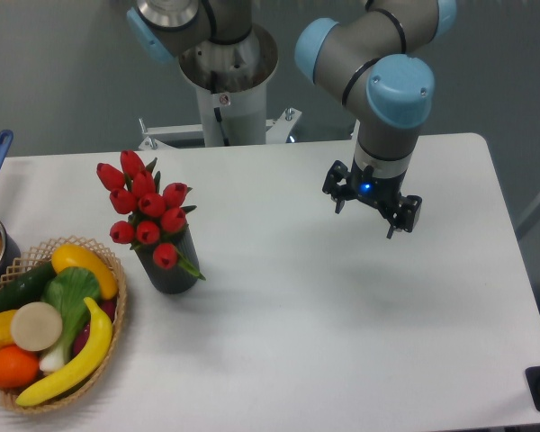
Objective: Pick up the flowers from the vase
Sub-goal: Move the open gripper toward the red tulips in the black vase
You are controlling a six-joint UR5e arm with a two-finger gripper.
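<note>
On white table (342,342), left of centre: bunch of red closed tulip buds with green leaves (146,209) standing in dark grey ribbed cylinder vase (169,270), beside wicker basket of fruit and vegetables (117,310). Well right, apart: black two-finger gripper (370,212) hovering, spread, grasping nothing.

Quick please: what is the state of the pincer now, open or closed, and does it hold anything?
Pincer: open, holding nothing, above the bare table, well apart from the flowers in the vase.
</note>
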